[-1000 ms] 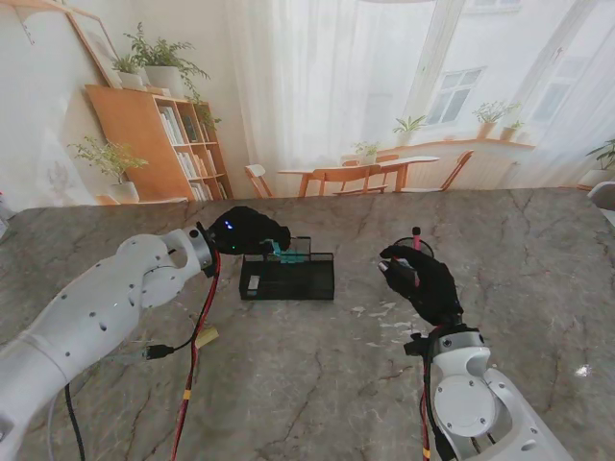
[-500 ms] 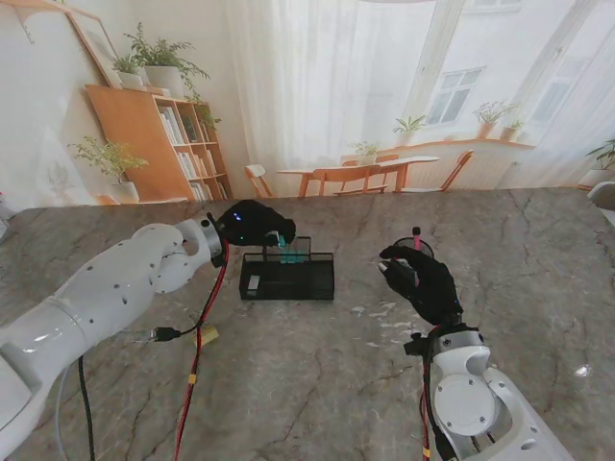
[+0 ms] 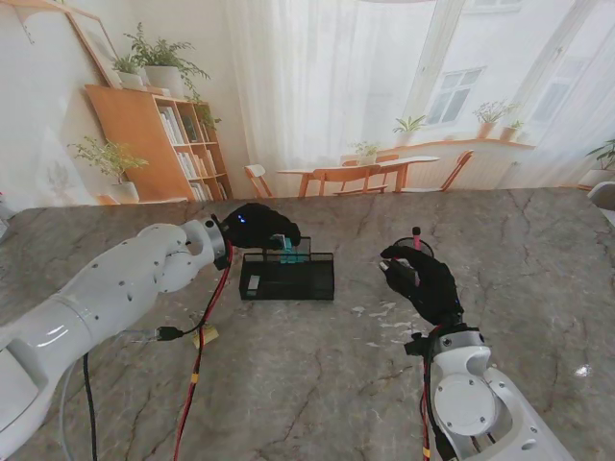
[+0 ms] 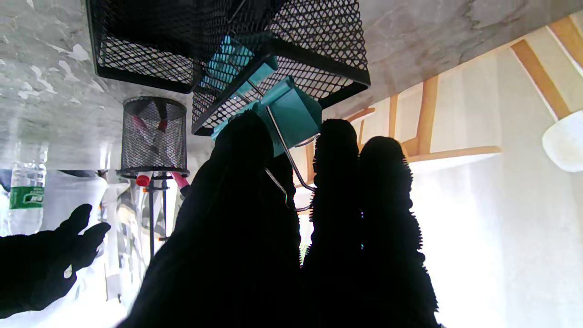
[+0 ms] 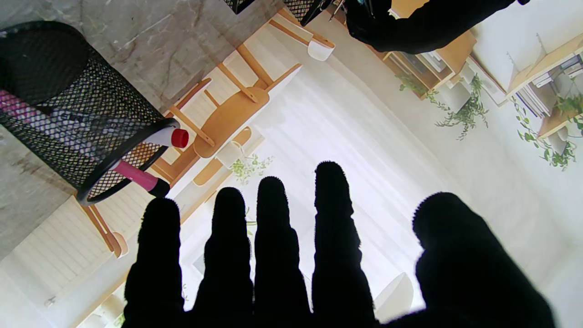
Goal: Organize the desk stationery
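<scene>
Stand view: left hand (image 3: 258, 227) sits over the middle of the rear edge of the black mesh organizer tray (image 3: 286, 277), fingers (image 4: 246, 150) closed on one teal binder clip (image 4: 291, 111). Left wrist view shows the clip at the rim of the tray's taller rear compartment, wire handles trailing back between the fingers, teal body leading toward the mesh. Its long axis runs roughly along the fingers, tilted relative to the tray wall.

Against the frame one second ago: the left hand has travelled slightly right, and the clip now sits over the rear compartment. Right hand and pen cup unchanged.

Right hand (image 3: 423, 280), right of the tray and well apart from it, hangs above the tabletop (image 3: 317, 384), fingers (image 5: 273, 218) spread, holding nothing.

Count: one tray, two clips, one round mesh pen cup (image 5: 68, 105) just beyond the right hand. Two markers in the cup, one white with a red cap (image 5: 171, 136), one pink (image 5: 134, 175), both leaning out past the rim.
</scene>
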Motion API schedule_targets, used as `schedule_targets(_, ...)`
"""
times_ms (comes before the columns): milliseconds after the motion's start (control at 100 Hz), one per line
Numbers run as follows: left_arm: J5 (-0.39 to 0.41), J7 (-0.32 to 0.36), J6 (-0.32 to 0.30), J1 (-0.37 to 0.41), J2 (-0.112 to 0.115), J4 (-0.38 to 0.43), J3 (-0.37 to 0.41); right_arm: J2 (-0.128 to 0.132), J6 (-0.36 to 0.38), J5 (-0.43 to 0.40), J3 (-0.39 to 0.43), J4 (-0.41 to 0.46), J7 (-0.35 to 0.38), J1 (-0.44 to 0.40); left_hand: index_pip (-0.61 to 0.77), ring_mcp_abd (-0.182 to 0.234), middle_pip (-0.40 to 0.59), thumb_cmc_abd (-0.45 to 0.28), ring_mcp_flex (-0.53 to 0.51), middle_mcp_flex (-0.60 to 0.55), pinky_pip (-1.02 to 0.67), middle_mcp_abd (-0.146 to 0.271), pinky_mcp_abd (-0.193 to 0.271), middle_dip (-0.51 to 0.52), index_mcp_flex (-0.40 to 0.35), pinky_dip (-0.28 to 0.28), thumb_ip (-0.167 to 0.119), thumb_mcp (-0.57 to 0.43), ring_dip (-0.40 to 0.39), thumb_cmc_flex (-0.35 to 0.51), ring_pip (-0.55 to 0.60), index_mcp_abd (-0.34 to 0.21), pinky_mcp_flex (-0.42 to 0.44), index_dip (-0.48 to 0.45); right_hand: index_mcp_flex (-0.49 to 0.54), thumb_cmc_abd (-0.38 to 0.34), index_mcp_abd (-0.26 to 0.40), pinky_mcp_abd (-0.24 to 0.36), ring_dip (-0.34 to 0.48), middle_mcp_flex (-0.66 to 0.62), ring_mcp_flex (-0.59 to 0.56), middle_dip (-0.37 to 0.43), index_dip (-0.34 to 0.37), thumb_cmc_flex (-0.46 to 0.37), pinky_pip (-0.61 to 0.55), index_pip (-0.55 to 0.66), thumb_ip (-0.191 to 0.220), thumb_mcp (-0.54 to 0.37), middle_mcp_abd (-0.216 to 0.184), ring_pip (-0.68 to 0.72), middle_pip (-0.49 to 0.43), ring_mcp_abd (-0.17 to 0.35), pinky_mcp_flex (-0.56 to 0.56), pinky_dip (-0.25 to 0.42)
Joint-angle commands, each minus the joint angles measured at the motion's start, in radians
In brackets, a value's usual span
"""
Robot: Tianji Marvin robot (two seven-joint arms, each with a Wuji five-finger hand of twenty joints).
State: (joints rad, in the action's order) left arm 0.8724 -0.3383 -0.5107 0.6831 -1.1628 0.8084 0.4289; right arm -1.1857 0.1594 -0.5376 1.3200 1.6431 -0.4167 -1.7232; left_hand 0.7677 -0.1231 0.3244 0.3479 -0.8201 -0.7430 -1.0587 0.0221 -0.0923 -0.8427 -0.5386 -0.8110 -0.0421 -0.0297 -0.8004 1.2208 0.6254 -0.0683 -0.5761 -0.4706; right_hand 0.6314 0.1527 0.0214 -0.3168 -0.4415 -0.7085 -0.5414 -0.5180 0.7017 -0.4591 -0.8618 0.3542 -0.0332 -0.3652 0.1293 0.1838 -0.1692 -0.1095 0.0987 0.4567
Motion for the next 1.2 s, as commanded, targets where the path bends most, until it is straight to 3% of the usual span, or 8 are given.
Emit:
schedule_targets(0, -0.001, 0.016, -0.001, 0.004, 0.0, 0.015, 0.0, -0.001, -0.002, -0.001, 0.002, 0.001, 0.009, -0.005, -0.051, 0.11, 0.058, -0.031, 0.073, 0.044, -0.005, -0.076, 0.049, 0.078, 0.012, 0.008, 0.06, 0.022, 0.034, 0.012, -0.032, 0.037, 0.037, -0.029, 0.011, -0.029, 0.007, 0.013, -0.011, -0.005, -0.011, -0.009, 0.006, -0.006, -0.001, 0.005, -0.001, 0.03, -0.001, -0.011, -0.01, 0.007, -0.014, 0.023)
schedule_targets(100, -0.002, 0.053, 0.005, 0.009, 0.008, 0.033, 0.001, -0.002, -0.001, -0.001, 0.004, 0.002, 0.007, -0.006, -0.161, 0.08, 0.064, -0.064, 0.134, 0.119, 0.012, -0.067, -0.046, 0.309, 0.027, -0.005, 0.063, 0.031, 0.079, -0.038, -0.092, 0.041, 0.145, -0.066, 0.011, -0.029, 0.005, 0.014, -0.011, -0.006, -0.012, -0.009, 0.007, -0.006, -0.001, 0.006, -0.001, 0.031, -0.001, -0.011, -0.011, 0.008, -0.014, 0.023)
schedule_targets(360, 0.02, 0.121, 0.023, 0.039, 0.038, 0.096, 0.036, -0.002, 0.002, 0.0, 0.006, 0.0, 0.005, -0.007, -0.41, 0.012, -0.119, -0.187, 0.3, 0.228, 0.15, -0.091, -0.194, 0.423, 0.067, 0.081, 0.065, 0.054, 0.259, -0.21, -0.307, 0.072, 0.41, -0.013, 0.011, -0.03, 0.006, 0.015, -0.011, -0.012, -0.011, -0.01, 0.006, -0.007, 0.0, 0.005, 0.0, 0.031, 0.0, -0.011, -0.013, 0.007, -0.014, 0.023)
schedule_targets(600, 0.044, 0.189, 0.031, 0.1, 0.066, 0.185, 0.121, -0.002, 0.005, 0.0, 0.008, 0.0, 0.004, -0.008, -0.602, -0.09, -0.221, -0.257, 0.392, 0.24, 0.326, -0.11, -0.326, 0.502, 0.11, 0.203, 0.068, 0.059, 0.433, -0.348, -0.443, 0.065, 0.549, 0.036, 0.012, -0.03, 0.004, 0.015, -0.011, -0.006, -0.012, -0.01, 0.006, -0.008, 0.0, 0.006, -0.001, 0.032, -0.001, -0.011, -0.011, 0.008, -0.014, 0.023)
schedule_targets(680, 0.057, 0.231, 0.046, 0.12, 0.079, 0.221, 0.143, -0.003, 0.005, 0.001, 0.008, 0.0, 0.004, -0.008, -0.646, -0.114, -0.249, -0.275, 0.445, 0.269, 0.396, -0.119, -0.34, 0.537, 0.131, 0.262, 0.069, 0.061, 0.487, -0.377, -0.474, 0.062, 0.588, 0.056, 0.01, -0.031, 0.006, 0.014, -0.011, -0.006, -0.011, -0.009, 0.006, -0.008, 0.0, 0.005, 0.0, 0.031, 0.0, -0.012, -0.01, 0.007, -0.014, 0.023)
schedule_targets(960, 0.052, 0.284, 0.056, 0.163, 0.09, 0.264, 0.19, -0.003, 0.006, 0.003, 0.006, -0.002, 0.001, -0.007, -0.722, -0.173, -0.285, -0.33, 0.568, 0.387, 0.502, -0.15, -0.386, 0.61, 0.235, 0.359, 0.068, 0.062, 0.571, -0.464, -0.488, 0.056, 0.633, 0.091, 0.013, -0.03, 0.005, 0.016, -0.011, -0.011, -0.012, -0.01, 0.006, -0.009, -0.001, 0.006, 0.0, 0.032, -0.001, -0.011, -0.012, 0.008, -0.013, 0.023)
schedule_targets(1060, 0.042, 0.303, 0.066, 0.184, 0.091, 0.286, 0.213, -0.004, 0.006, 0.004, 0.006, -0.002, 0.001, -0.007, -0.723, -0.156, -0.269, -0.338, 0.508, 0.328, 0.473, -0.166, -0.372, 0.61, 0.239, 0.351, 0.068, 0.062, 0.569, -0.474, -0.465, 0.063, 0.583, 0.092, 0.014, -0.031, 0.004, 0.015, -0.011, -0.01, -0.011, -0.01, 0.007, -0.009, -0.001, 0.007, 0.0, 0.033, -0.001, -0.011, -0.012, 0.008, -0.013, 0.023)
schedule_targets(1190, 0.026, 0.332, 0.05, 0.189, 0.093, 0.293, 0.21, -0.004, 0.008, 0.004, 0.007, -0.002, -0.002, -0.007, -0.745, -0.115, -0.284, -0.386, 0.529, 0.352, 0.503, -0.172, -0.321, 0.629, 0.293, 0.367, 0.071, 0.063, 0.588, -0.49, -0.495, 0.083, 0.614, 0.102, 0.013, -0.031, 0.005, 0.014, -0.011, -0.006, -0.012, -0.009, 0.006, -0.009, -0.001, 0.006, 0.0, 0.033, -0.001, -0.011, -0.011, 0.007, -0.013, 0.023)
